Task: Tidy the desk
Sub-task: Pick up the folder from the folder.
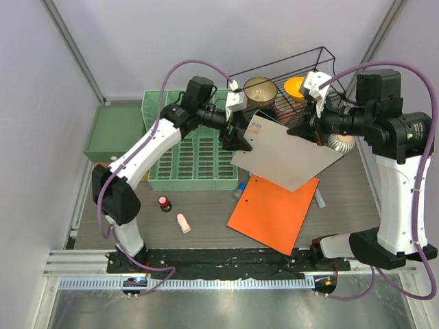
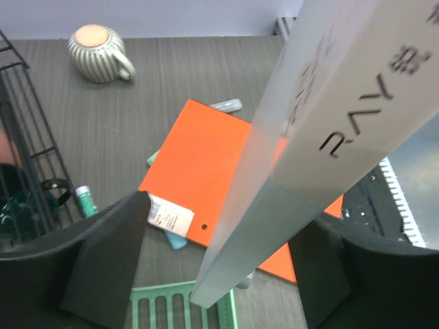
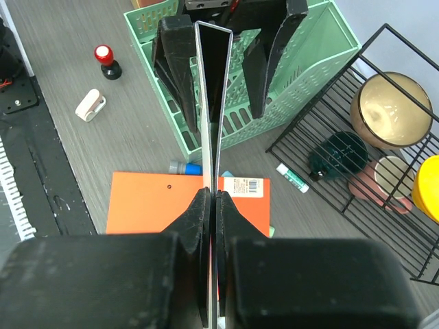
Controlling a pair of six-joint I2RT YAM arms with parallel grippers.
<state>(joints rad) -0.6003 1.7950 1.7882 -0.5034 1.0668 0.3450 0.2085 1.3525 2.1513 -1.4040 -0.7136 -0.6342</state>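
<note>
Now | right gripper (image 3: pixel 210 197) pinches grey folder (image 1: pixel 285 157) edge | left gripper (image 2: pixel 223 219) loosely straddles far edge

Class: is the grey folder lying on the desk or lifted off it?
Lifted: fingers of the right gripper clamp the grey folder, holding it above the orange folder.

The top external camera sits above and behind the arm bases, looking steeply down from afar over the whole dark grey-brown wood-grain tabletop (image 1: pixel 199 219). The left wrist camera rides close behind the left hand (image 2: pixel 226 219), facing rightward across the tabletop. The right wrist camera, close behind the right hand (image 3: pixel 211 202), faces leftward and down. All three share the flat orange rectangular folder (image 1: pixel 274 212) and the thin pale grey board (image 1: pixel 285 156).
</note>
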